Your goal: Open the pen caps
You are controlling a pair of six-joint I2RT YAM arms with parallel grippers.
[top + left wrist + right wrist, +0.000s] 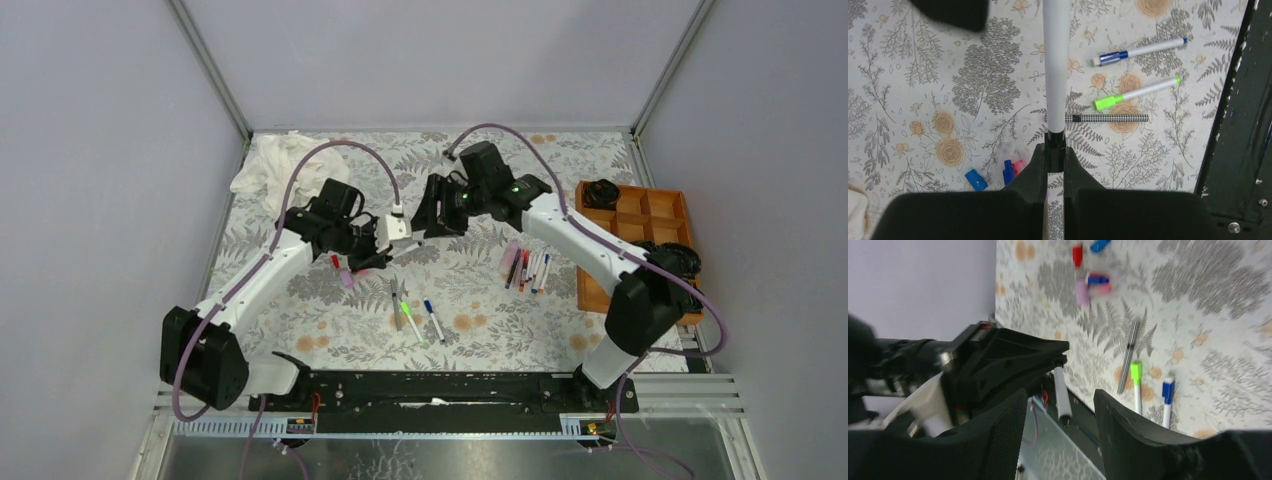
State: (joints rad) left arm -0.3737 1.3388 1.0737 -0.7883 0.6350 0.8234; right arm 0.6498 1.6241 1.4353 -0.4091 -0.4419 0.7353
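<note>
My left gripper is shut on the black end of a white-barrelled pen, which sticks straight out from its jaws above the table. In the top view the left gripper and right gripper face each other with that pen between them. My right gripper is open; the pen's far end lies beyond the tips of its fingers, touching neither. Loose pen caps lie below: a blue one, a blue and a pink one together, and a red one.
On the floral cloth lie a blue-capped pen, a green-capped pen and a chequered pen. Several more pens lie at the right, beside an orange compartment tray. A white cloth is bunched at the far left.
</note>
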